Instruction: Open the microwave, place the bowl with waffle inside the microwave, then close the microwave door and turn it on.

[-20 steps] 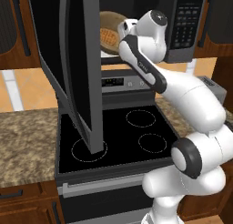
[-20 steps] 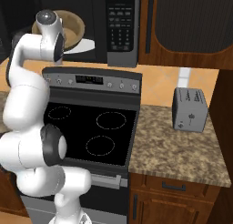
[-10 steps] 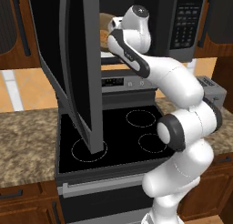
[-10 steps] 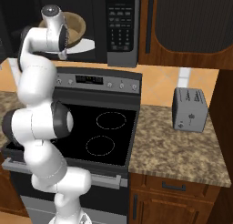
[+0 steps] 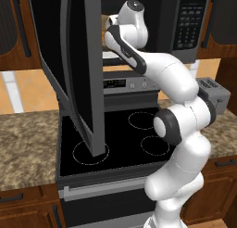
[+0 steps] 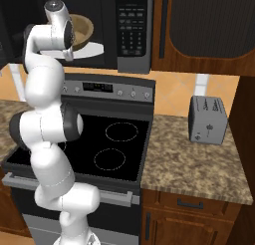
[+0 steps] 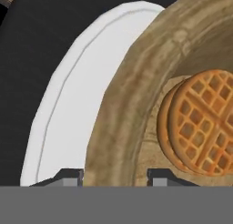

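Where the hand view looks close: one round tan bowl (image 7: 136, 104), wood-grained, thick rim between the two dark fingertips (image 7: 68, 176) of the claw (image 7: 113, 177), jaws apart either side of it, contact not clear. One golden gridded waffle (image 7: 200, 123) in its hollow. One smooth white plate (image 7: 73, 114) beneath. From the right base view: bowl (image 6: 84, 27) inside the dark microwave (image 6: 132, 30), one grey toaster (image 6: 208, 119) on speckled worktop (image 6: 194, 164). From the left base view: glossy black door (image 5: 76, 69) swung wide over the stove (image 5: 115, 143).

Bowl (image 7: 136, 104) on white plate (image 7: 73, 114) inside microwave (image 6: 134, 35).
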